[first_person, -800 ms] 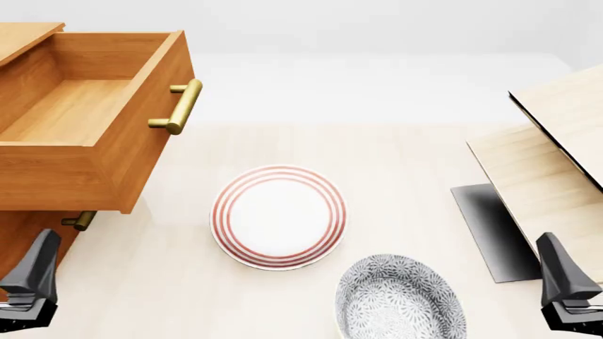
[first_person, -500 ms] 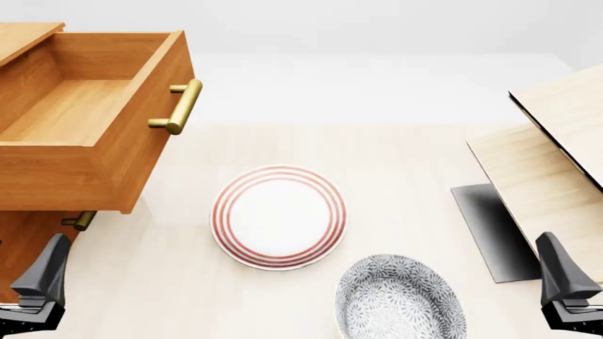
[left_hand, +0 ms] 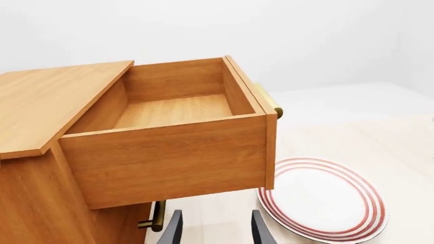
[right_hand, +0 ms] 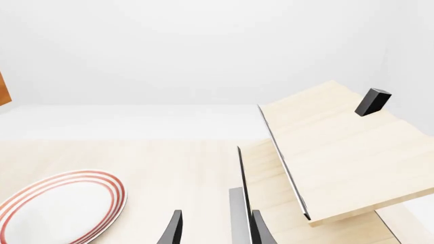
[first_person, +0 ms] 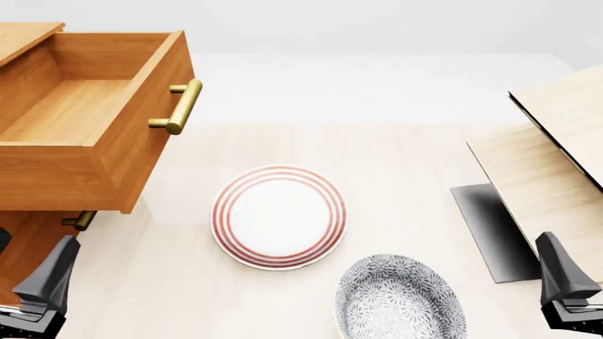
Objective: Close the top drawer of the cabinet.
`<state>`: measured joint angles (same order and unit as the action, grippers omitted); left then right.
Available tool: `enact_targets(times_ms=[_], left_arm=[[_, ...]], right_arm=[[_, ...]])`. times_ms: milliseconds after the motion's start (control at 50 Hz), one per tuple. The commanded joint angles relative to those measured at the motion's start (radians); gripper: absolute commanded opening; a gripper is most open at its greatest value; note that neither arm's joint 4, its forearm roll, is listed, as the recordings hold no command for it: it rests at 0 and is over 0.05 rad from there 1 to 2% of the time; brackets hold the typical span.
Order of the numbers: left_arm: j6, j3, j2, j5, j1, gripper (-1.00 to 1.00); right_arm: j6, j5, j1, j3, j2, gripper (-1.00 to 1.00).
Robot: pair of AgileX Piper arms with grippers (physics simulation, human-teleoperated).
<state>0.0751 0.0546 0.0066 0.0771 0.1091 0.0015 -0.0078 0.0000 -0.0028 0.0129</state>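
Observation:
The orange-brown cabinet [first_person: 28, 244] stands at the left of the table. Its top drawer [first_person: 66, 113] is pulled far out and is empty, with its brass bar handle [first_person: 179, 106] facing right. In the left wrist view the top drawer [left_hand: 169, 157] fills the middle, above the lower drawer's handle [left_hand: 157, 218]. My left gripper [first_person: 42, 286] is open and empty, low in front of the cabinet, below the drawer and apart from it; its fingertips [left_hand: 172, 231] show in the left wrist view. My right gripper [first_person: 565, 282] is open and empty at the near right.
A red-striped white plate [first_person: 278, 217] lies mid-table, right of the cabinet. A grey patterned bowl [first_person: 400, 300] sits at the near edge. Pale slanted boards [first_person: 551, 162] over a dark slab [first_person: 490, 229] stand at the right, next to my right gripper.

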Motion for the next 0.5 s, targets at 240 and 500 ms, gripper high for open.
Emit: enact_targets(times_ms=[240,500], left_arm=[[-0.026,0.161,0.021,0.171,0.215,1.0],[0.01,0.186,0.244,0.018,0.385,1.0]], right_arm=[[0.0,0.0,0.0,0.001,-0.001,1.0],[0.001,-0.001,0.0,0.0,0.001,1.0]])
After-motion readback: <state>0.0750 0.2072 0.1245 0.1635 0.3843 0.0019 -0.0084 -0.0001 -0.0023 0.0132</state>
